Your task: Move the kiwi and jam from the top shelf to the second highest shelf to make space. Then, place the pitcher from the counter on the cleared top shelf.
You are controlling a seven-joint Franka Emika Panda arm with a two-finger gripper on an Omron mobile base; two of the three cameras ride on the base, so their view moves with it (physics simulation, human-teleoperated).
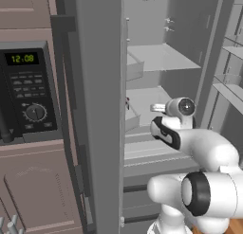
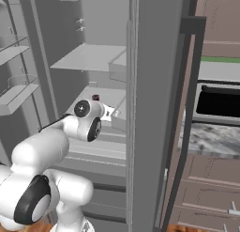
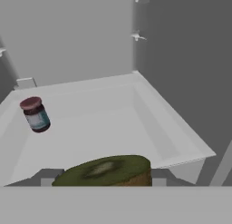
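My gripper (image 3: 103,181) is shut on the kiwi (image 3: 106,171), an olive-brown fruit with a green face that sits between the finger tips at the bottom of the hand view. The hand (image 1: 159,108) (image 2: 108,112) reaches into the open fridge just above the second highest shelf (image 1: 147,96) (image 2: 110,96) (image 3: 104,123). The jam (image 3: 35,114) (image 2: 95,98) (image 1: 127,103), a small jar with a reddish lid, stands upright on that same shelf, toward its back left in the hand view. The top shelf (image 1: 161,58) (image 2: 91,57) is bare. A stretch of the counter (image 2: 211,137) shows at right. The pitcher is out of view.
The fridge's tall grey open door (image 1: 99,110) (image 2: 154,109) stands close beside the arm. Door racks (image 1: 230,88) (image 2: 18,92) hang on the open door. A black microwave (image 1: 28,91) sits in the brown cabinetry; a dark-windowed appliance (image 2: 220,104) stands on the counter.
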